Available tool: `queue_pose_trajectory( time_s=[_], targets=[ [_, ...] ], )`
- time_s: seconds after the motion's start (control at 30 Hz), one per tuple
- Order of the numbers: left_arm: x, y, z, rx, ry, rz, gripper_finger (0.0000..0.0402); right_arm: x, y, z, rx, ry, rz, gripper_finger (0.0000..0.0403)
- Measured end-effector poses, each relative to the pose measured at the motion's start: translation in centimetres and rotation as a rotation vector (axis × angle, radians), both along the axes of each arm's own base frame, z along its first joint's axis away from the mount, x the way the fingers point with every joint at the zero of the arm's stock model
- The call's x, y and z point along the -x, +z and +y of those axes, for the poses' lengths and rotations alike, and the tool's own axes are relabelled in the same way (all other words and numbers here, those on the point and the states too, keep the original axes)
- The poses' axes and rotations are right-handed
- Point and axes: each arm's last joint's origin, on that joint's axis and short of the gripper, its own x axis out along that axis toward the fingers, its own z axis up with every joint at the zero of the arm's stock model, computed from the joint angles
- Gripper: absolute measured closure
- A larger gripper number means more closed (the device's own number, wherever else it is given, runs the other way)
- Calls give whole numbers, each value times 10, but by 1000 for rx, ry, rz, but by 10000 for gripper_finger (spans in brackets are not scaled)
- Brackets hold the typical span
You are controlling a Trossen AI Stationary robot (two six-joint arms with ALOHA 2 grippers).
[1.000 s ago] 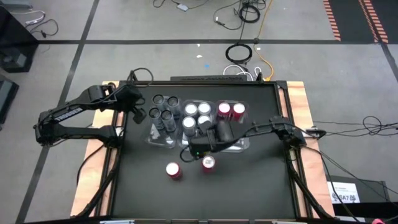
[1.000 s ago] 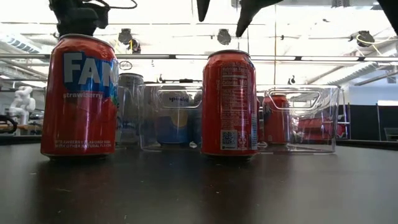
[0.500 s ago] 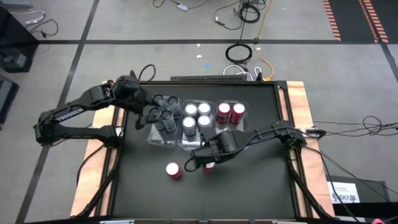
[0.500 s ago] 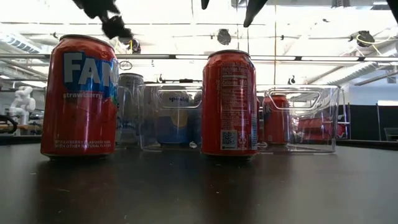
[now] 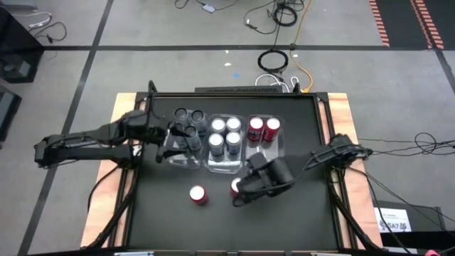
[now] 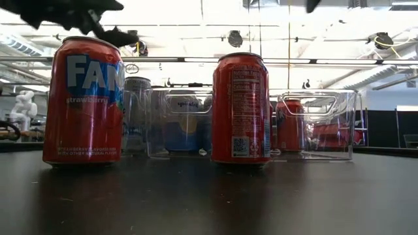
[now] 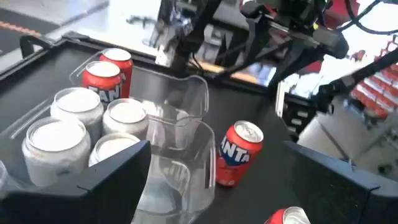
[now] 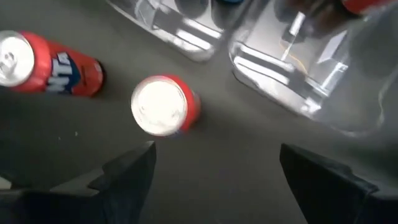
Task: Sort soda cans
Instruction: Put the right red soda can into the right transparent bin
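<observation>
Black rectangular table top [image 5: 284, 220] carried three clear rectangular plastic bins in a row at its far half: left bin [image 5: 179, 152] w/ dark grey cans [image 5: 186, 126], middle bin [image 5: 222, 166] w/ four blue-silver cans [image 5: 225, 134], right bin [image 5: 279, 146] w/ two red cans [image 5: 263, 127]. Left arm's gripper [image 5: 169, 134] hung over the grey-can bin, fingers spread wide, empty. Right arm's gripper [image 5: 240, 198] hovered high just beside one loose red cylindrical soda can [image 5: 235, 187], fingers wide apart, nothing held; wrist view showed that can's silvery top [image 8: 160, 106] just ahead of the fingers, off toward one of them. Can stood upright, long axis vertical; right arm clearly nearer. Second loose red can [image 5: 198, 195] stood apart, toward the left, approx. same depth. Judged: two reds remained unsorted; the near can lay left of the gripper and the red bin.
</observation>
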Motion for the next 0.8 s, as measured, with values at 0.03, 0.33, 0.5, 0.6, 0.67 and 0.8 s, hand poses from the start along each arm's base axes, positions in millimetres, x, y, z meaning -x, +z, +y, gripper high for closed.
queue_pose_trajectory(
  time_s=[0.03,0.33,0.5,0.6,0.67,0.8],
  targets=[
    [3,-7,-3,-1,11,-12,36,6,1,3,-3,-1,-3,67],
    [16,-62,-25,2,205,-114,36,46,8,14,4,25,-16,67],
    [22,-103,-33,-58,230,-167,36,55,5,24,2,59,-11,67],
    [25,-105,-34,-150,238,-252,36,58,2,29,-2,74,1,67],
    [26,-106,-34,-223,231,-249,36,58,2,30,-13,73,6,67],
    [30,-107,-33,-253,248,-227,36,58,2,31,-23,55,-7,67]
  ],
)
